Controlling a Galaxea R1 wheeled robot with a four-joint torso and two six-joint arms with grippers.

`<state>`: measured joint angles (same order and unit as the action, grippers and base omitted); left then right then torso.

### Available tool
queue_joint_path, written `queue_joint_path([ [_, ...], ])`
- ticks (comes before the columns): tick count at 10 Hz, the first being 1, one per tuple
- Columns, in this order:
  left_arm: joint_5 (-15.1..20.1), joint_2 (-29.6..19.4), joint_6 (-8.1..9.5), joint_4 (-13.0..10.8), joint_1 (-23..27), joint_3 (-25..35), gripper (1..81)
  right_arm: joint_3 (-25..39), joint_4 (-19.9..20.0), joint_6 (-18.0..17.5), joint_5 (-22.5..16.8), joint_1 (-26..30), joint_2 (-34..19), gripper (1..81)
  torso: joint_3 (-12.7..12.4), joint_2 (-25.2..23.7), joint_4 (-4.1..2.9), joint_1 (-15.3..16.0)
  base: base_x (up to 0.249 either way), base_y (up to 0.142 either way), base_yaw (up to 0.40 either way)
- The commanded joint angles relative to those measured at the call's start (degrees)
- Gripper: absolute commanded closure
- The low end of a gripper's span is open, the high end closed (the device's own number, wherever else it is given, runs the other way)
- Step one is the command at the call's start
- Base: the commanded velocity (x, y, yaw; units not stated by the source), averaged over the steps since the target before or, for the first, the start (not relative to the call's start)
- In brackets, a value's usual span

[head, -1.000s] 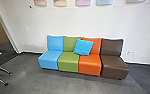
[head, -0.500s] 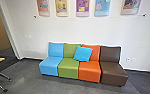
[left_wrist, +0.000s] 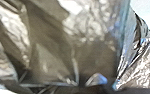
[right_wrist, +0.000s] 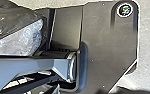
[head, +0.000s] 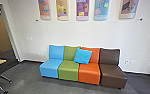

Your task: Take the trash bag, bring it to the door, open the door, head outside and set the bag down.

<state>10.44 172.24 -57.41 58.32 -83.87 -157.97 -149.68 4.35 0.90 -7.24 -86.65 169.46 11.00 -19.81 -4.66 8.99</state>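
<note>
Trash bag (left_wrist: 93, 50) is likely mid-carry; I can't tell either gripper's opening or hold. Reaching the door probably means turning from the sofa (head: 68, 71).

The sofa (head: 88, 72) is faced from the front and above, a little way off, in the head view. The bag (left_wrist: 53, 47) is shared by both wrist views: met very close by the left, looked down past by the right.

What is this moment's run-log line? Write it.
place: indoors | trash bag: close at left wrist camera | ahead: multicoloured couch, blue cushion on it | outside: not yet
</note>
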Motion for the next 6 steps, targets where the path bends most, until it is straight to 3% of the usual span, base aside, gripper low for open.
queue_joint_path([
  [1, 4.77, 0.04, -0.60, 0.04, 3.05, 0.02, 81.1, -0.08, -0.31, 0.24, -3.66, 3.10, 0.02, 1.0, 0.00, 5.40, 0.00, -3.47, 0.000, 0.000, 0.000],
  [5, 4.85, -0.22, -0.60, 0.04, 3.05, 0.02, 81.1, -0.08, -0.31, 0.24, -3.66, 3.10, 0.38, 1.0, -0.02, 13.47, 0.00, -8.69, 0.000, 0.000, 0.000],
  [6, 4.86, -0.31, -0.60, 0.13, 3.05, 0.02, 81.1, -0.08, -0.40, 0.24, -3.66, 3.02, 0.38, 1.0, -0.02, 9.53, 0.00, -6.16, 0.000, 0.000, 0.000],
])
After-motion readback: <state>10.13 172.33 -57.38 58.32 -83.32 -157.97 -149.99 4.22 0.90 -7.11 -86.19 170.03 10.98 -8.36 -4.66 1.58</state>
